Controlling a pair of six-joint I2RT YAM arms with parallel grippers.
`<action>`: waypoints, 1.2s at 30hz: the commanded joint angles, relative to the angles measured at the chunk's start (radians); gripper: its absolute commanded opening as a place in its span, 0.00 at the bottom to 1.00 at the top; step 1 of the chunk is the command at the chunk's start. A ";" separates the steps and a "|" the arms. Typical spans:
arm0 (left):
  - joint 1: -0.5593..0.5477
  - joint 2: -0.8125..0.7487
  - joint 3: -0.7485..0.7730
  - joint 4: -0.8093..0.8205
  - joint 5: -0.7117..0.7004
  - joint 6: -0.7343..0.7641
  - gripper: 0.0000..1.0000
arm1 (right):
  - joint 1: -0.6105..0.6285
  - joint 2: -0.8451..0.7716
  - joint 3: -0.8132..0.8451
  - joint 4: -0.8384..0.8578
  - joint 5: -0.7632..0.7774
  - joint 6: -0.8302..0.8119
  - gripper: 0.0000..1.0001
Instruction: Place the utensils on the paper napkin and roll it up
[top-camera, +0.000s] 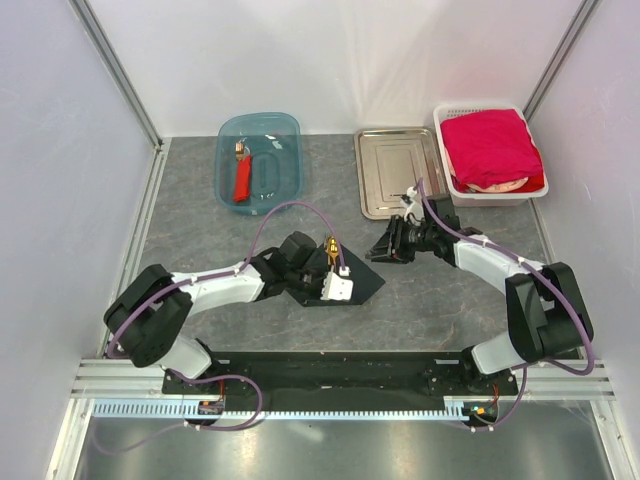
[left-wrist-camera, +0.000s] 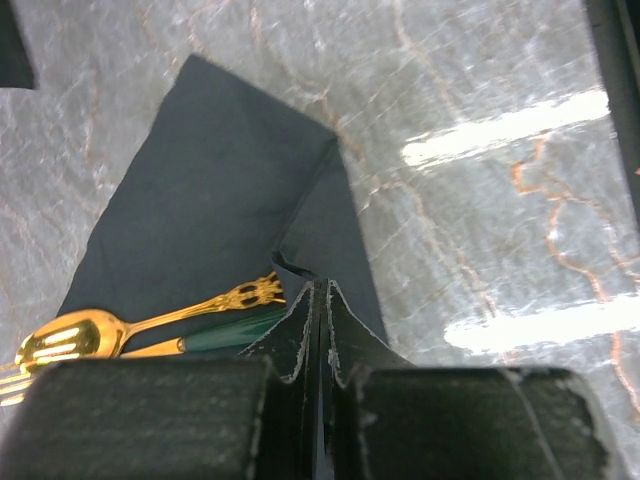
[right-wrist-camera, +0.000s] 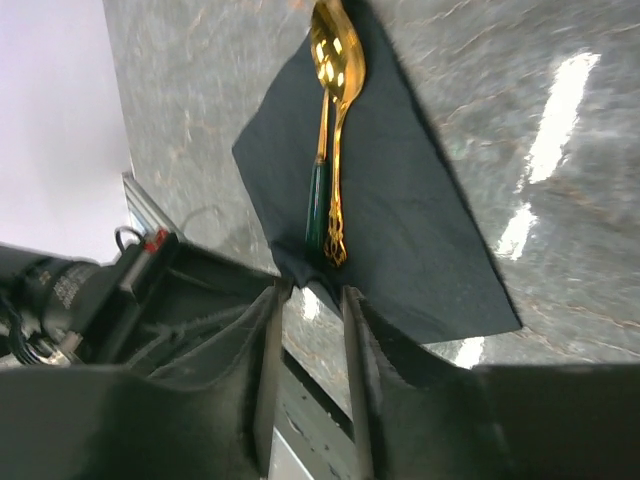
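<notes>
The black paper napkin lies in the middle of the table with gold utensils on it. In the left wrist view a gold fork and a green-handled piece rest on the napkin. My left gripper is shut on a lifted fold at the napkin's edge. In the right wrist view a gold spoon and the green-handled piece lie side by side on the napkin. My right gripper has a narrow gap between its jaws, tips in the air by the napkin's back right side.
A blue tub at the back left holds a red-bodied tool. A steel tray sits at the back middle. Beside it a white basket holds a red cloth. Both arms converge on the napkin.
</notes>
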 joint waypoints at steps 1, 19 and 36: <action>0.019 0.008 0.040 0.078 0.021 -0.027 0.02 | 0.037 0.020 -0.004 0.050 -0.033 0.005 0.30; 0.040 0.035 0.026 0.112 -0.011 -0.030 0.02 | 0.140 0.038 -0.050 0.094 -0.088 0.057 0.08; 0.051 0.037 0.030 0.108 -0.047 -0.025 0.02 | 0.206 0.175 0.053 0.066 -0.089 0.028 0.13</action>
